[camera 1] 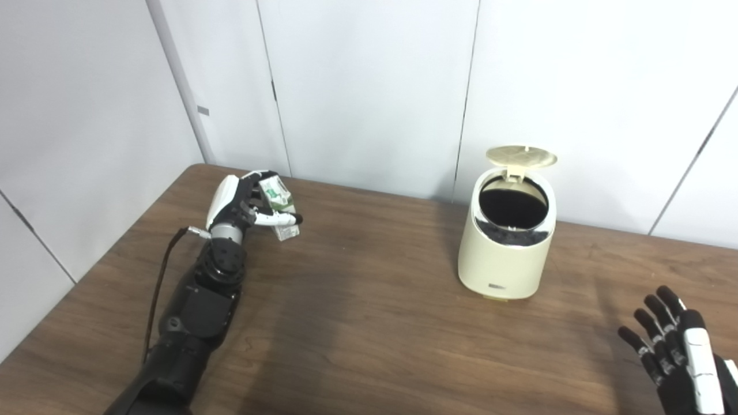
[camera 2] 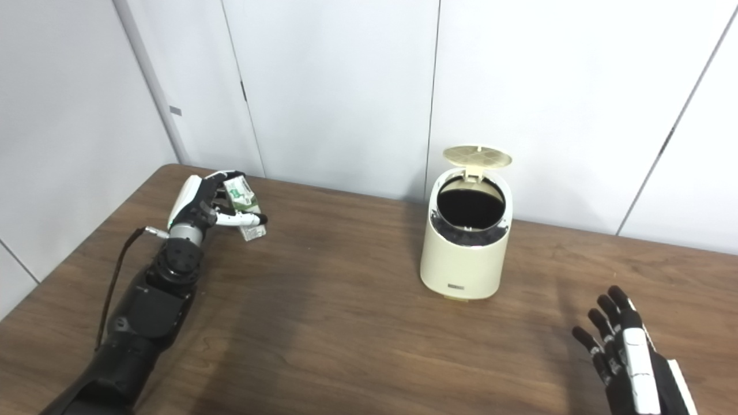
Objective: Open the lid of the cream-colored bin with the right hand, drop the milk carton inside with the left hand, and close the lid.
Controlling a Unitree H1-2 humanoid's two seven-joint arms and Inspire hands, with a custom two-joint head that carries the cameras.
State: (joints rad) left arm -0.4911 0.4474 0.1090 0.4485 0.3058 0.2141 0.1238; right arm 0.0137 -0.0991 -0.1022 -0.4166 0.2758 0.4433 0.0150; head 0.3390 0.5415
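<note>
The cream-colored bin stands right of the table's middle, its round lid flipped up at the back and its dark inside showing. Far to the left, a small green-and-white milk carton stands slightly tilted with its base on or just above the table. My left hand is wrapped around it, fingers over the top and back, thumb across the front. My right hand hovers at the bottom right corner, open with fingers spread, well clear of the bin.
The brown wooden table runs across the whole view, bounded by white wall panels at the back and left. A black cable hangs along my left forearm.
</note>
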